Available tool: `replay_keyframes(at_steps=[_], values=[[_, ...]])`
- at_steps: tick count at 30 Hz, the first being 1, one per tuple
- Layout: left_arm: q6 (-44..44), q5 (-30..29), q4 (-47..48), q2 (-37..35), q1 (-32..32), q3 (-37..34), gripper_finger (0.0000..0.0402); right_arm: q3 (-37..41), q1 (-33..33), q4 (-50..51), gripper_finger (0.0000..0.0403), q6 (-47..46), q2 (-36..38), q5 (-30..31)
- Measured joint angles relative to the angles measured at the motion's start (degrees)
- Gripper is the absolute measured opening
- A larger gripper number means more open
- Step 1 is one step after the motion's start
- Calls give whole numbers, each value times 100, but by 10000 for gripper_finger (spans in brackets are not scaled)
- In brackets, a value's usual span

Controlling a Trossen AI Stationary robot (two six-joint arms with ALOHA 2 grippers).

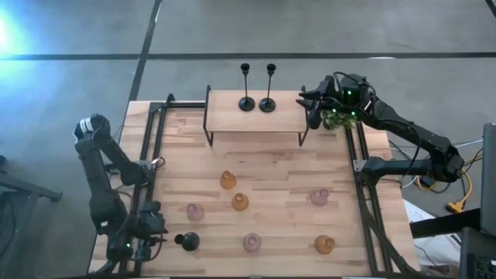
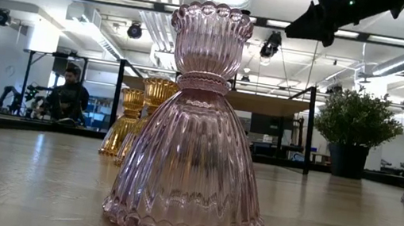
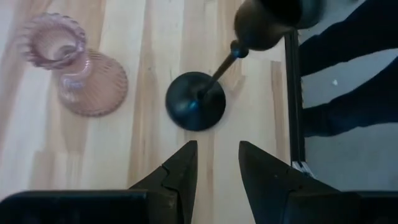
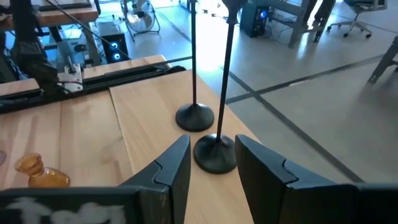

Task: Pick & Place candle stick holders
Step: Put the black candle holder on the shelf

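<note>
Two black candle stick holders (image 1: 246, 103) (image 1: 267, 103) stand on their round bases on a raised wooden shelf (image 1: 232, 120) at the far middle. My right gripper (image 1: 310, 105) is open at the shelf's right end; in the right wrist view the nearer holder's base (image 4: 216, 152) lies just past its open fingers (image 4: 211, 162). A third black holder (image 1: 188, 241) stands at the near left. My left gripper (image 1: 155, 229) is open just left of it, and the holder's base (image 3: 195, 101) is ahead of its fingertips (image 3: 217, 165). Pink and amber glass holders stand about the table.
A green plant (image 1: 337, 118) sits under my right arm by the shelf. Amber glass holders (image 1: 227, 180) (image 1: 240, 202) (image 1: 324, 245) and pink ones (image 1: 194, 211) (image 1: 252, 242) (image 1: 319, 197) are spread over the table's middle and near part. Black frame rails (image 1: 155, 147) run along both sides.
</note>
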State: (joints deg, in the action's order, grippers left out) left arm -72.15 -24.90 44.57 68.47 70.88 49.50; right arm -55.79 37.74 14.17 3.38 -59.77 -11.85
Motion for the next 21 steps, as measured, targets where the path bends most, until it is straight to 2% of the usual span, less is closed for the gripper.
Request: replay_keyframes(at_steps=[6,12,21], values=[[183,-468,-1136,20,-3,-793,120,-2,2,-2,117,-126,-2,180],[1329,-558,-2645,7,-51,-1430,120,-2,4,-4,116,-257,-2,447],[2197,-862,-2928,4,-453,-1757,120,-2,4,-21,109,-538,-2,456]])
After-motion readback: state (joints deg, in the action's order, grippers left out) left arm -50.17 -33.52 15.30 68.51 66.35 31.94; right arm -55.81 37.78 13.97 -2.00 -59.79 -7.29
